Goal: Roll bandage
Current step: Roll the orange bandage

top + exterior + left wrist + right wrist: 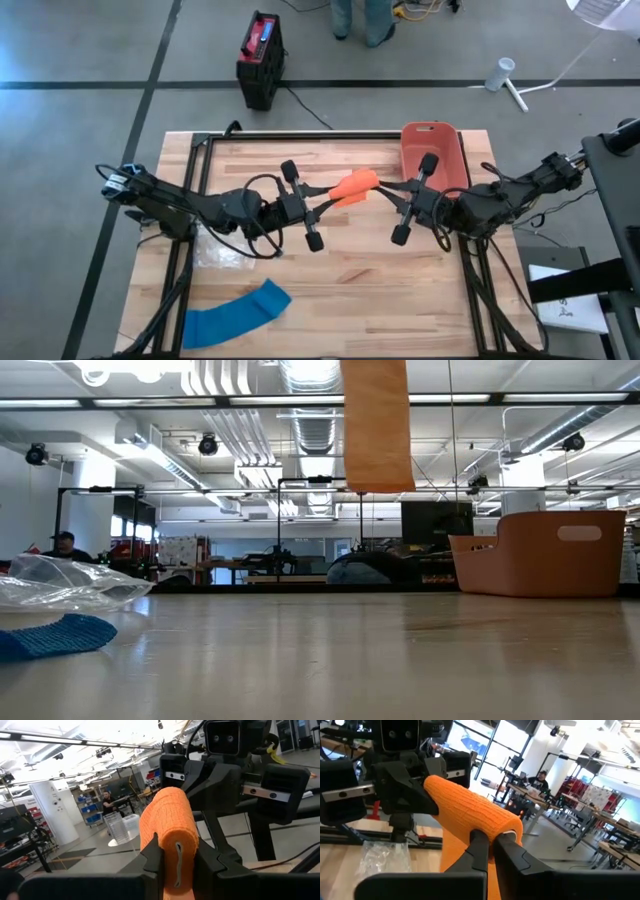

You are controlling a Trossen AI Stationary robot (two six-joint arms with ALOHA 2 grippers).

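An orange bandage (355, 185), mostly wound into a roll, is held up in the air over the middle of the table between my two grippers. Its loose tail (377, 425) hangs straight down, clear of the tabletop. My left gripper (330, 200) is shut on the roll's left end and my right gripper (382, 184) on its right end. A blue bandage (235, 315) lies flat on the table near the front left. My left gripper pinches the roll's left end (176, 862) between its two fingers, squeezing that end flat. The fingers come in about level from the table's left, along the roll. The roll is lifted clear. My right gripper's fingers (479, 845) are shut at the rim of the roll's right end (506, 831), coming in level from the table's right, along the roll. How much of the wrap they hold is hidden by the fingers. The tail (457, 852) hangs slack below.
A red bin (432, 155) stands at the back right of the table. A clear plastic bag (215, 250) lies at the left, behind the blue bandage. Bare wood lies under the roll and toward the front. People show in the room beyond.
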